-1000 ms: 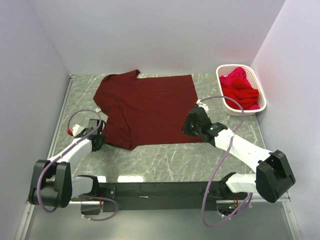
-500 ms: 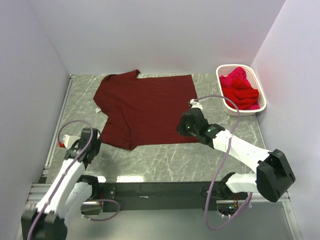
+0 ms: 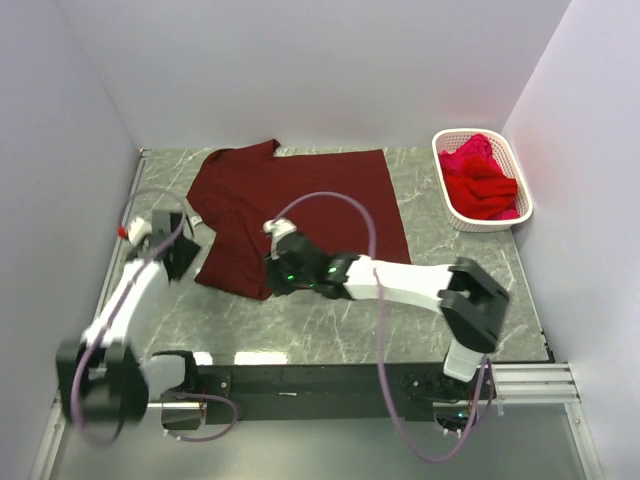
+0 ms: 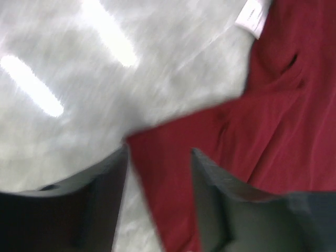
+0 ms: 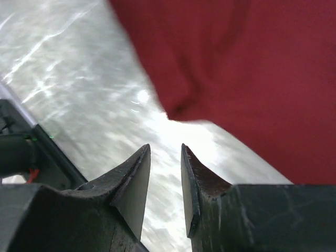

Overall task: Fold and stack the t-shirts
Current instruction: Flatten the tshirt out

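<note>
**Right arm crosses to the near-left corner of the shirt**

Since a second ago, the right arm has swung from the shirt's right hem across to its near-left corner, and the left arm, which had drawn back toward the near edge half a second ago, is again beside the left sleeve. The dark maroon t-shirt (image 3: 300,200) lies spread flat where it was.

It rests on a grey marbled table (image 3: 450,270) closed in by plain pale walls (image 3: 320,70). The brighter red t-shirts (image 3: 478,180) sit heaped in a white basket (image 3: 527,205) at the far right.

The right arm stretches low and leftward. The right end effector (image 3: 272,280) hovers just off the corner, its fingers a narrow gap apart with nothing between them. The left end effector (image 4: 159,155) is spread, straddling a shirt corner near a white label (image 4: 252,18).
</note>
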Available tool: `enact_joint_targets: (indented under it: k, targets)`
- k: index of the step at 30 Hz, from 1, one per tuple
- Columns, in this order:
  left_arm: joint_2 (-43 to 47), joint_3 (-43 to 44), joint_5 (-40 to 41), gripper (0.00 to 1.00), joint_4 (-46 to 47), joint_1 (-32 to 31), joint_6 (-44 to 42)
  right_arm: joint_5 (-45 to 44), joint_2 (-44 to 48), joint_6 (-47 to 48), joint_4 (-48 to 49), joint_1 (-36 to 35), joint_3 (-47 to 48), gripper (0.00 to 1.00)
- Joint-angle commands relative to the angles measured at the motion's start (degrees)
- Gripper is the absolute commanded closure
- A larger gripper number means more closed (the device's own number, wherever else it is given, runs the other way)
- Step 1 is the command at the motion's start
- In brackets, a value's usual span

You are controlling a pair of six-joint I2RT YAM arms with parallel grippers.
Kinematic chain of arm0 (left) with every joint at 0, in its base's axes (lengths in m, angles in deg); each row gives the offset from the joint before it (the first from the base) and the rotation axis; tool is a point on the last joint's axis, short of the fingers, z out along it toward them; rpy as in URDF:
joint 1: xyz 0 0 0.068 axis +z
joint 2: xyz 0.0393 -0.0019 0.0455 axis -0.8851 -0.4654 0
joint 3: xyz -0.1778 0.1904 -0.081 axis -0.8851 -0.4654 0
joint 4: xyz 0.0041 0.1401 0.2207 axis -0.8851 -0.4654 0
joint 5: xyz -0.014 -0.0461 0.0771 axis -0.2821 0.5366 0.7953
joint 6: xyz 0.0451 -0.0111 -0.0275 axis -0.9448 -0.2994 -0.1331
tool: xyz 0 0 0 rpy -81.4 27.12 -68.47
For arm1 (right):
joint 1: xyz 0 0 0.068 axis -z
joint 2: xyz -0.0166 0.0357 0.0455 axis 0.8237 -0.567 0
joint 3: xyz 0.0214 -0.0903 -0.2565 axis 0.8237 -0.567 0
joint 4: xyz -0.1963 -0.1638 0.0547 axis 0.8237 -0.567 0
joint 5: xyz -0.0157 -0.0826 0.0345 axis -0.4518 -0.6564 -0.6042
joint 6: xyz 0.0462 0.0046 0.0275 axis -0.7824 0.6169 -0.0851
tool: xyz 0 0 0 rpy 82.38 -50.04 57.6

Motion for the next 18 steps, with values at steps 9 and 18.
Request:
enact_joint_targets:
  k: [9, 18]
  targets:
    - [-30.4, 19.8, -24.6, 0.59, 11.9, 6.1, -28.7, -6.0, -16.3, 5.3, 2.3, -7.2, 17.0, 0.61]
    - [-37.6, 23.7, -30.7, 0.49, 10.7, 6.1, -33.5, -10.3, -26.7, 7.6, -1.8, -8.4, 26.7, 0.56]
